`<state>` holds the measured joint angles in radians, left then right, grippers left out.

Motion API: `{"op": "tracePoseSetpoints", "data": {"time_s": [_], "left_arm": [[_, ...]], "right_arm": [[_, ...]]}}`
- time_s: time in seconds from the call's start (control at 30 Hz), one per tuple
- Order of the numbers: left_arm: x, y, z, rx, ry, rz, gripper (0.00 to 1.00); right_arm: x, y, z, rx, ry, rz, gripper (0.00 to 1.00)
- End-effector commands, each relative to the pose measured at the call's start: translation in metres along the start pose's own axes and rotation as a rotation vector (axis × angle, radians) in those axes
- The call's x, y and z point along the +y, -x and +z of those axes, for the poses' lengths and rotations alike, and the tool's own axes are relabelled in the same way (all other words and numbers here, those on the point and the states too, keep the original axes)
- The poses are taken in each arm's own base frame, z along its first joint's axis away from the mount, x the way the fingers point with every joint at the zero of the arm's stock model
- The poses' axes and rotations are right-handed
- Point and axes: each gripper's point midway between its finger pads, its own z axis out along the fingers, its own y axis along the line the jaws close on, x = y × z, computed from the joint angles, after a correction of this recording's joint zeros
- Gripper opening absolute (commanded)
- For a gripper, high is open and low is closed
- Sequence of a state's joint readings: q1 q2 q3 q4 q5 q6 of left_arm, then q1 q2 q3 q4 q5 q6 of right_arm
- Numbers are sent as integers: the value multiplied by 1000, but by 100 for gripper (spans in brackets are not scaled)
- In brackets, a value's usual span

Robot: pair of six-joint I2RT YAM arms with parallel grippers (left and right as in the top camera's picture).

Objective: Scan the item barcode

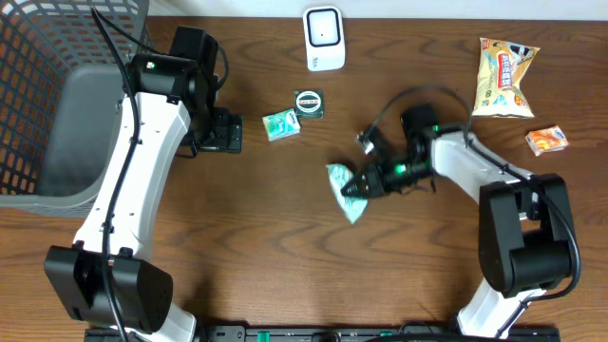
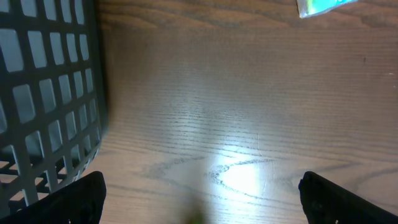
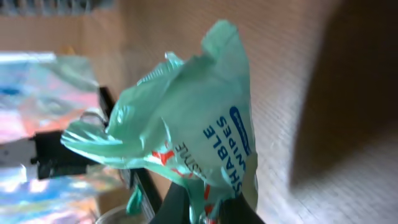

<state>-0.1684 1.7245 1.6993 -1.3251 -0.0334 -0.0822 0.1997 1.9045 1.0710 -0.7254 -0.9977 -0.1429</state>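
The item is a pale green pack of wipes (image 1: 344,190) with blue lettering, held just right of the table's middle. My right gripper (image 1: 359,187) is shut on its right end. In the right wrist view the pack (image 3: 186,124) fills the frame, crumpled, its lower edge pinched between the two dark fingers (image 3: 177,205) of my right gripper (image 3: 208,208). No barcode shows on the visible face. A white scanner-like device (image 1: 323,38) stands at the back centre. My left gripper (image 1: 228,131) is open over bare wood beside the basket, and nothing lies between the fingertips of the left gripper (image 2: 202,202).
A grey mesh basket (image 1: 47,95) fills the far left, its wall (image 2: 43,93) close to my left fingers. A small green packet (image 1: 280,123) and a square black box (image 1: 310,102) lie behind the pack. A snack bag (image 1: 503,76) and an orange packet (image 1: 547,141) sit at the right.
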Motion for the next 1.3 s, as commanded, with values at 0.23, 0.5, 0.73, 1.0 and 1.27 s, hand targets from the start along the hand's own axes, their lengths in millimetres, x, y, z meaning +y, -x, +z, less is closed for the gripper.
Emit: {"op": "tracePoseSetpoints", "data": {"time_s": [0.23, 0.5, 0.73, 1.0, 1.27], "left_arm": [[4, 0, 2, 4, 17, -12, 98], [4, 0, 2, 4, 17, -12, 98], [4, 0, 2, 4, 17, -12, 98], [4, 0, 2, 4, 17, -12, 97], [4, 0, 2, 4, 17, -12, 98]], "right_arm": [[-79, -25, -30, -62, -245, 282, 20], [-98, -20, -72, -44, -422, 348, 36], [-54, -4, -92, 40, -394, 251, 49], [-40, 3, -56, 78, -392, 121, 99], [-60, -5, -29, 57, -463, 178, 82]]}}
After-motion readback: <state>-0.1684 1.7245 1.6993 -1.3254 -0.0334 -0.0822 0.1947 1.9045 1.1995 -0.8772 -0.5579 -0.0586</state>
